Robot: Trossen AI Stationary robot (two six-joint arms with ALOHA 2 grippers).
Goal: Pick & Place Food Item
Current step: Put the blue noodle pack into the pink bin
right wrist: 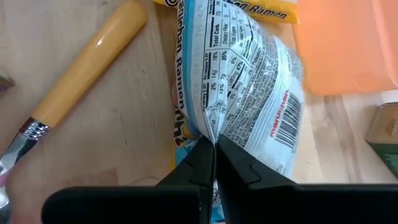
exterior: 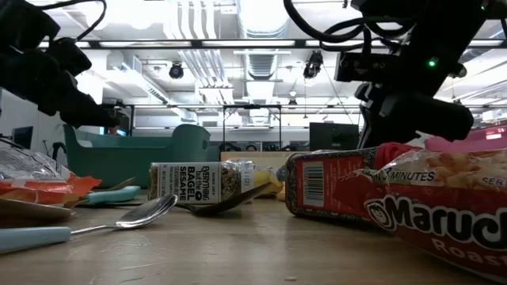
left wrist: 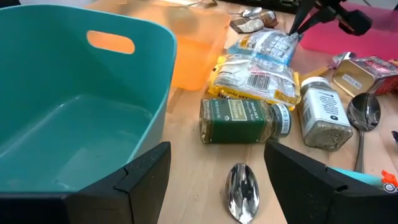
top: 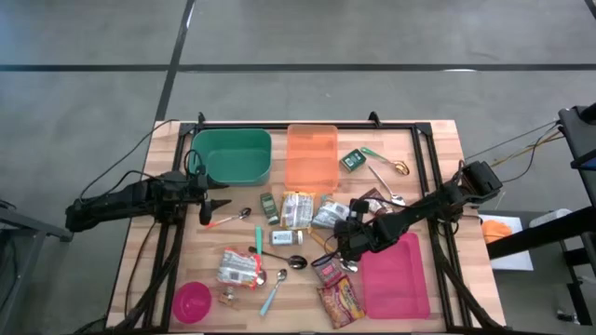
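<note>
Low view: most of the table is blocked by a near Maruchan ramen packet [exterior: 412,198] and a sesame bagel seasoning jar [exterior: 194,184] lying on its side; the upper part of the teal bin [exterior: 135,154] shows behind them. Both arms are cut off at the top there.

Right gripper [right wrist: 214,152]: fingers pinched together on the crimped edge of a blue-and-white ramen packet [right wrist: 249,87], which lies on the wood near table centre, just below the orange tray [top: 311,156] in the high view. The packet's far end runs out of the right wrist picture. A yellow-handled utensil [right wrist: 87,62] lies beside it, head out of frame.

Left gripper [left wrist: 217,180]: fingers spread apart, nothing between them, hovering just beside the teal bin, above a spoon [left wrist: 242,191].

Containers: teal bin holds nothing visible; orange tray looks bare; pink tray [top: 396,277] bare at right; pink bowl [top: 191,301] at lower left, contents not discernible.
</note>
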